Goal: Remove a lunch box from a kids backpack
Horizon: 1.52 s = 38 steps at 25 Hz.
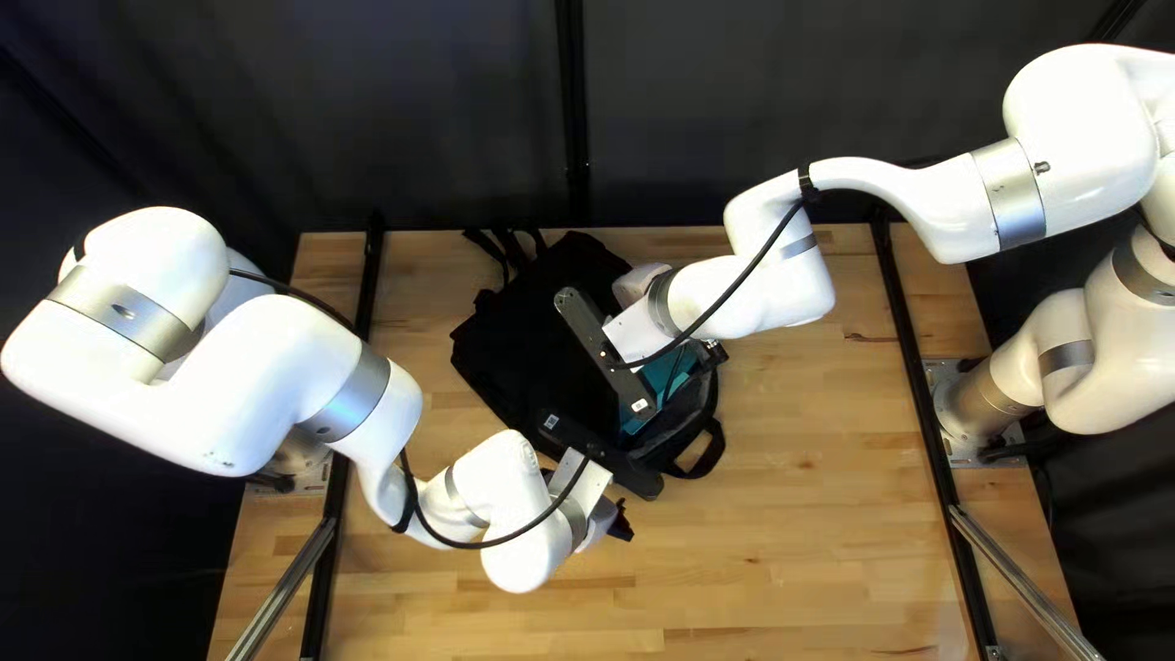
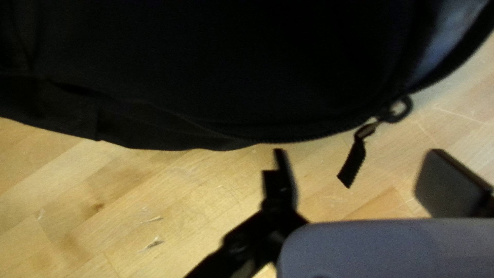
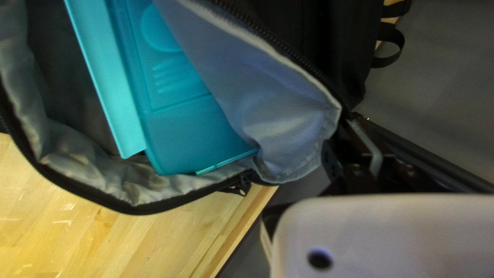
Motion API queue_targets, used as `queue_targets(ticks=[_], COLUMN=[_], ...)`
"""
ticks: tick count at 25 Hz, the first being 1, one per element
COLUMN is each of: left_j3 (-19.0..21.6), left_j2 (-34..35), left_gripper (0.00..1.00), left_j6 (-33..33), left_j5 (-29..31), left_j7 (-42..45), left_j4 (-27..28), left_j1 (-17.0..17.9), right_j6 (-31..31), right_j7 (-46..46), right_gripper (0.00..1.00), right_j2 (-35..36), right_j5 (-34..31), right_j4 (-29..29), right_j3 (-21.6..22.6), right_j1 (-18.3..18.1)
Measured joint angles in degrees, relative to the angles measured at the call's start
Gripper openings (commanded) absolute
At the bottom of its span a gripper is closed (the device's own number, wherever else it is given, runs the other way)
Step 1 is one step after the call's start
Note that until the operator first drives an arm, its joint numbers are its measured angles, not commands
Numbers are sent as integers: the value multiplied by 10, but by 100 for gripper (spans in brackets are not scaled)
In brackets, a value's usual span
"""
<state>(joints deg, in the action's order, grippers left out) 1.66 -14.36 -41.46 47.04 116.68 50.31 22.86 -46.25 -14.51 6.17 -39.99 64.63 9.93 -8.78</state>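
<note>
In the top left view my left gripper point(image 1: 622, 524) is at the near side of the black backpack point(image 1: 520, 337), and my right gripper point(image 1: 711, 355) is over its opened end, beside the teal lunch box point(image 1: 673, 370). The left wrist view shows the left gripper point(image 2: 358, 167) open, nothing between its fingers, with the backpack point(image 2: 216, 67) and a dangling zipper pull point(image 2: 353, 160) ahead. In the right wrist view the right gripper point(image 3: 350, 131) is shut on the raised flap point(image 3: 272, 98); its fingertips are partly hidden. The lunch box point(image 3: 180, 128) lies inside the grey-lined compartment, partly covered by the flap.
Black straps point(image 1: 502, 251) extend from the backpack's far end, and a handle loop point(image 1: 704, 451) lies at its near right. Both forearms reach over the wooden table point(image 1: 808, 539), their wrists close together above the backpack. A dark curtain point(image 1: 734, 98) hangs behind.
</note>
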Motion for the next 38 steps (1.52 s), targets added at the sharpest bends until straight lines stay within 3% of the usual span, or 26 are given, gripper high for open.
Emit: queue_targets(ticks=[15, 25, 38], left_j3=[4, 10, 8], left_j2=[29, 86, 131], left_gripper=[0, 0, 0], left_j6=[5, 5, -2], left_j5=[-17, -50, -78], left_j7=[-14, -26, -45], left_j4=[-27, -86, -123], left_j1=[-4, -6, -10], right_j6=[0, -10, -15], right_j7=[-1, -1, -1], right_gripper=[0, 0, 0], right_j2=[4, 5, 5], right_j5=[3, 9, 13], right_j4=[0, 4, 4], right_j3=[1, 2, 3], right_j1=[0, 2, 2])
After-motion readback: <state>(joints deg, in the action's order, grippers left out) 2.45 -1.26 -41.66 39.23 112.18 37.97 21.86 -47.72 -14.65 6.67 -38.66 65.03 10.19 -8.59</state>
